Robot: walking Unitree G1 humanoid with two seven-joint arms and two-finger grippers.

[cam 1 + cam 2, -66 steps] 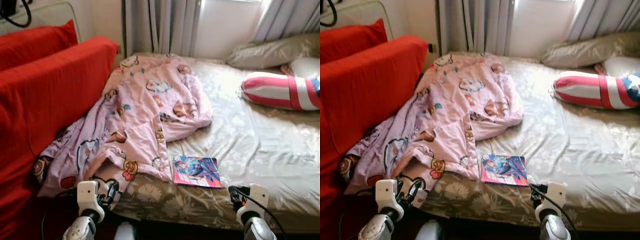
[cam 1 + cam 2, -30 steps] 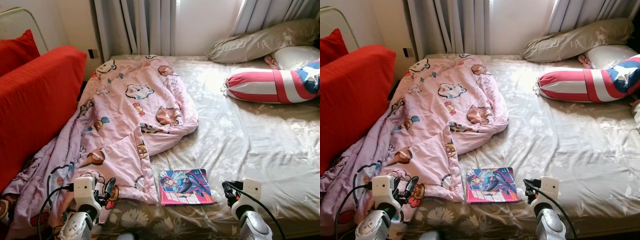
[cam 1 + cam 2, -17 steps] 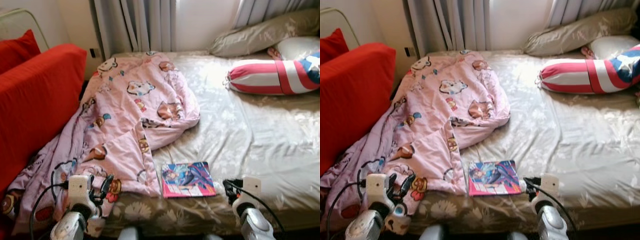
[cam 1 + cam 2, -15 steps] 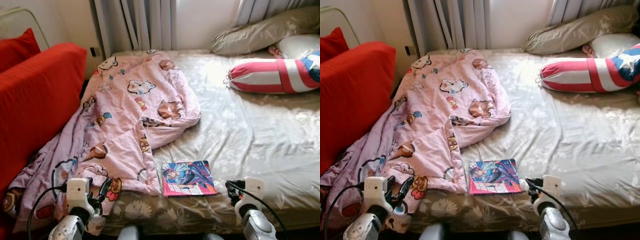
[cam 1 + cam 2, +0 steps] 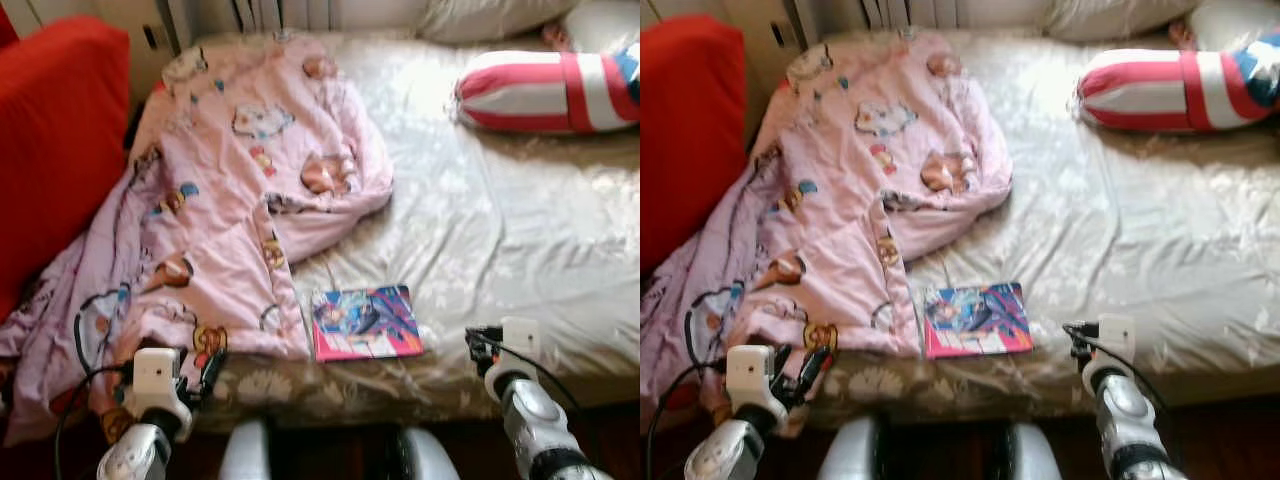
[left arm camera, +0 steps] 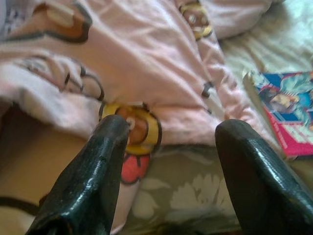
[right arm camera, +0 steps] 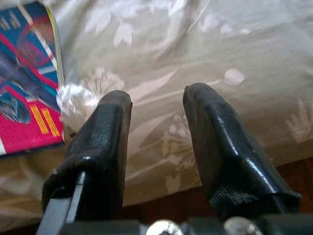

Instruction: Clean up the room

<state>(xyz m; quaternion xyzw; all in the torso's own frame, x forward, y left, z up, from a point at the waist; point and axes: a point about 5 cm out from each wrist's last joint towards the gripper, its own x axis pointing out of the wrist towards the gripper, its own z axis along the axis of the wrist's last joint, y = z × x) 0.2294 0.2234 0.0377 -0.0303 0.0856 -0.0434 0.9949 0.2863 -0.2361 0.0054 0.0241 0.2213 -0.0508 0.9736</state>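
Book (image 5: 366,323) flat near bed (image 5: 520,230) front edge, just beside rumpled pink blanket (image 5: 230,200). Left gripper (image 6: 166,147) low before blanket hem, fingers spread, empty. Right gripper (image 7: 156,122) by book's corner, fingers parted, empty.

Two silver, rounded arms end in white boxy wrist blocks. The left gripper (image 6: 168,161) and right gripper (image 7: 156,142) each carry two long, glossy black fingers. Black cables loop from both wrists. Two rounded grey body parts show between them.
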